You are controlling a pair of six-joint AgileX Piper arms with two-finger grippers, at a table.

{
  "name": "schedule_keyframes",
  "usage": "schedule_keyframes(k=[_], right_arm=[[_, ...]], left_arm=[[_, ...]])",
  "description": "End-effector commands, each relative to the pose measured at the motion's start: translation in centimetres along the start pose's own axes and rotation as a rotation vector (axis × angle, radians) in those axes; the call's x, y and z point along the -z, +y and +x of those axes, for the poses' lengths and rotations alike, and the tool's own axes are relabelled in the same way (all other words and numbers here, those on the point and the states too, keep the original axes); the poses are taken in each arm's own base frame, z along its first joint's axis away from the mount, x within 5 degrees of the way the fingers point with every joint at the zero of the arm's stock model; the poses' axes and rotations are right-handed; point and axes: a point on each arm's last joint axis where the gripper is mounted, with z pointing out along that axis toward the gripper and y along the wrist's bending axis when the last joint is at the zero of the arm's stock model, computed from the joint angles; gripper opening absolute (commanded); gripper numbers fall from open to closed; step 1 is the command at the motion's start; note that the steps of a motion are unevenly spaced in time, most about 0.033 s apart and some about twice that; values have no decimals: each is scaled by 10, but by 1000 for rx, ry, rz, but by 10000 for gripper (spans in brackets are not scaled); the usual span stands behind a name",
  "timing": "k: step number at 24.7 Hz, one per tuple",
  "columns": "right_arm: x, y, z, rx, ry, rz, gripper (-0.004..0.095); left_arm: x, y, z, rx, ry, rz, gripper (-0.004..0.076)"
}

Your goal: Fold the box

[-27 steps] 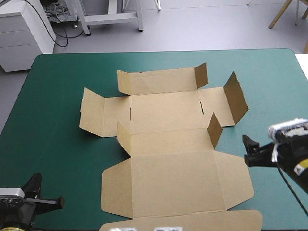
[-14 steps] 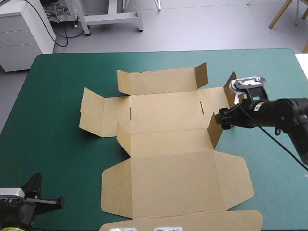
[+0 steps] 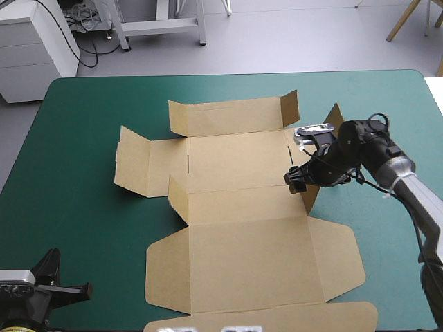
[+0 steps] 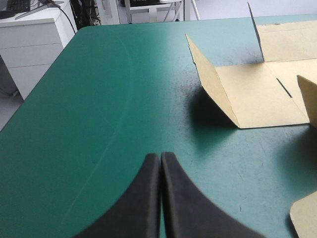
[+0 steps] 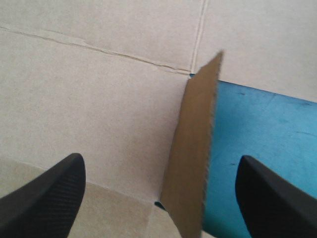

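Since the earlier frames, the right tool (image 3: 299, 181) has swung in from the counter's right edge. It now sits over the right end of the box (image 3: 242, 256), further in than just before. Its black fingers (image 5: 54, 193) stand well apart. A small upright tab (image 5: 195, 148) of brown board rises in the gap between them, nearer one finger than the other. Neither finger touches it, as far as the right wrist view shows. The tab stands at the right end of the narrow wall panel that lies between the box's base and its wide lid panel. Teal-green cover shows on one side of the tab and flat board on the other.

The box has not shifted. It lies opened out near the middle of the counter (image 3: 83, 138), mostly flat, with the lid panel toward the near edge. The far wall panel (image 3: 228, 117) is tilted up, and the right end flap (image 3: 340, 138) and left end flap (image 3: 133, 166) lean up as well.

The left tool (image 4: 160, 161) stays at the near left corner of the counter. Its fingers are pressed together in a point, holding nothing, well apart from the left end flap.
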Motion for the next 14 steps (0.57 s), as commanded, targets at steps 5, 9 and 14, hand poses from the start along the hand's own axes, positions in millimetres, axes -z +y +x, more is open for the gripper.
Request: schedule_keyframes(k=[5, 9, 14], right_arm=[[5, 6, -25, 47, -1, 54, 751], [-4, 1, -23, 45, 58, 87, 751], [-10, 2, -25, 34, 57, 68, 751]], left_arm=[[7, 0, -12, 9, -117, 7, -10], [7, 0, -12, 9, -117, 7, -10], [7, 0, -12, 9, -117, 7, -10]])
